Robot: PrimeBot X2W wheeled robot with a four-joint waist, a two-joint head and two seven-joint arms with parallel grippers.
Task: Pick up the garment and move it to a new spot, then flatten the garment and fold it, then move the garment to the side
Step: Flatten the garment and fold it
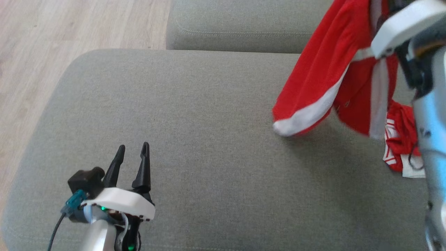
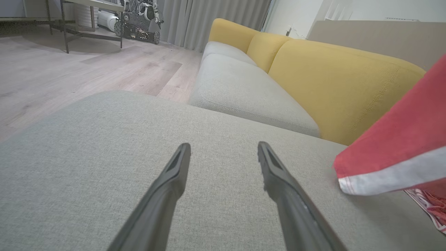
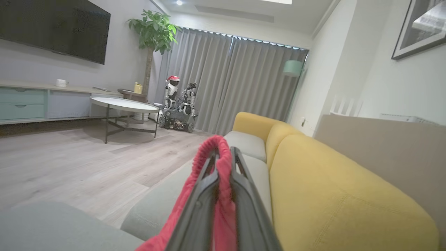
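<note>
**Red garment aloft on the right, left gripper waiting wide**

The right gripper (image 3: 223, 153) has its two dark fingers pinched tight on a rolled edge of the soft red garment with white trim (image 1: 324, 69), and the cloth hangs from it over the right side of the broad grey fabric seat cushion (image 1: 209, 122). Down at the lower left, the left gripper (image 1: 133, 148) sits low above the cushion with its fingers spread and nothing between them.

How will this handle? It looks light, limp and thin. It drapes in loose folds with no stiffness, so it will sag and swing from a single hold. A second hold on a seam or hem looks wise, and the white-banded end (image 1: 299, 122) nearest the free gripper is the obvious candidate.

The long axis runs down from the pinched edge, slanting in the head view from upper right to lower left. That white-banded end points toward the middle of the cushion and hovers close over it. A crumpled red-and-white bunch (image 1: 400, 146) lies on the cushion by the right arm. I cannot tell whether it belongs to the same piece.
</note>
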